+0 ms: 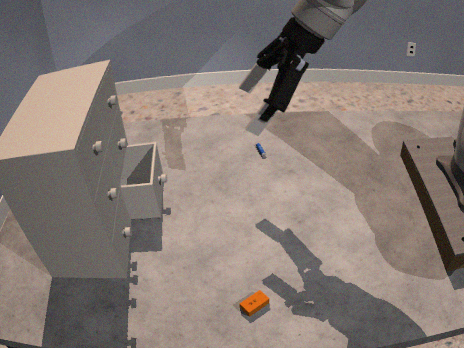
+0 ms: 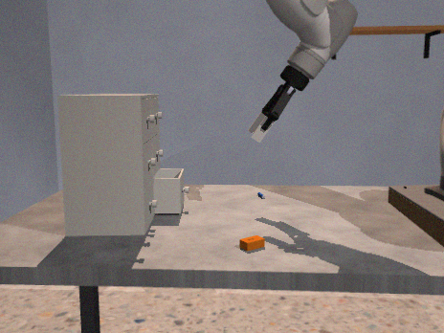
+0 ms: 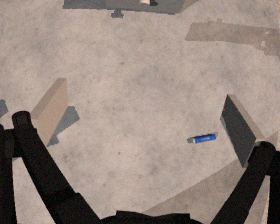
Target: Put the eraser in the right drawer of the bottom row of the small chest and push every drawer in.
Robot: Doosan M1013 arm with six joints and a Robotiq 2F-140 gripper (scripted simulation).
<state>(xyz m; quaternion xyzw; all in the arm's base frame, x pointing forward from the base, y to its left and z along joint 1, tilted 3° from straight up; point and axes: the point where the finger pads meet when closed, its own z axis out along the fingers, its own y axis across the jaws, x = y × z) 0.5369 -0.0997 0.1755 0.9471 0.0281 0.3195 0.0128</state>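
Note:
The small chest (image 1: 65, 171) stands at the table's left and also shows in the exterior view (image 2: 107, 164). Its bottom-right drawer (image 1: 142, 176) is pulled out a short way and sits level; it also shows in the exterior view (image 2: 168, 189). My gripper (image 1: 259, 98) (image 2: 258, 132) (image 3: 147, 99) is open and empty. It hangs high above the table, tilted toward the chest.
A small blue cylinder (image 1: 261, 150) (image 3: 204, 138) lies on the table below the gripper. An orange block (image 1: 254, 302) (image 2: 252, 242) lies near the front edge. The arm's dark base plinth (image 1: 435, 196) is at the right. The other drawers are shut.

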